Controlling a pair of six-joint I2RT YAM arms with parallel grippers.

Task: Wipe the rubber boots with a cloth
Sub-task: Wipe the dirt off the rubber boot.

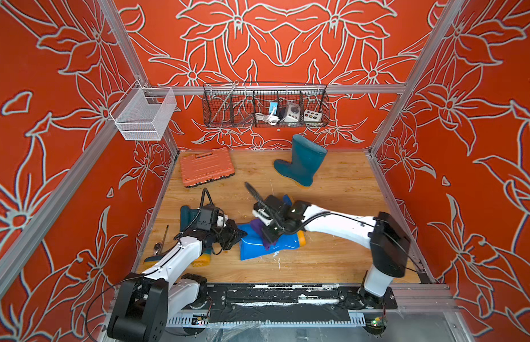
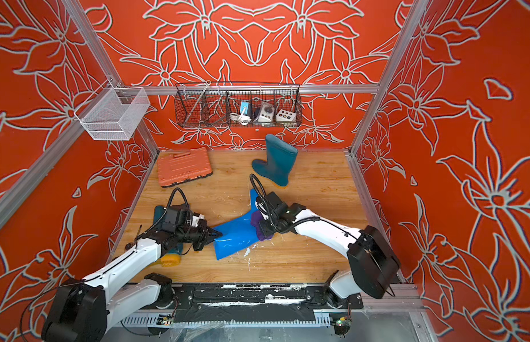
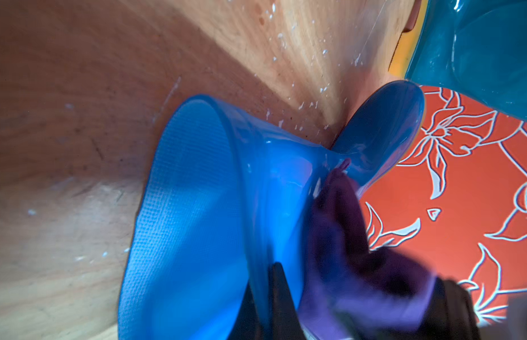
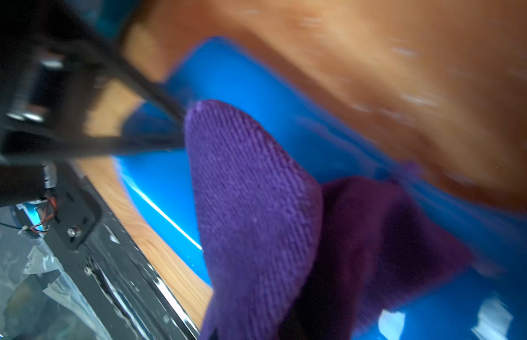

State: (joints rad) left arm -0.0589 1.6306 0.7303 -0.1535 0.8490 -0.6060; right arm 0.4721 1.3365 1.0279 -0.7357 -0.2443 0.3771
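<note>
Red walls with pale flower outlines close 3 sides of the wooden worktop point(image 1: 332, 260); I look down on it in both top views and count 3 rubber boots. My blue boot point(image 1: 258, 248) lies on its side near the middle of the front edge, open top toward the left edge, yellow sole end toward the right edge. My right tool point(image 1: 269, 234) is clenched on the purple cloth point(image 1: 258, 226), which drapes across the blue boot's ankle and touches it; the right wrist view, though blurred, shows the cloth point(image 4: 250, 191) bunched against the glossy blue surface. My left tool point(image 1: 237, 235) sits at the rim of the blue boot's open top; 2 dark fingers show, one on each side of the shaft wall, in the left wrist view, but I cannot tell whether this tool grips the rim or stands released. The lying teal boot point(image 1: 186, 214) is partly hidden under my left arm near the left edge; the standing teal boot point(image 1: 302, 163) is upright near the back edge, well apart from both tools. The orange tool case point(image 1: 206, 167) lies flat near the back-left corner.
</note>
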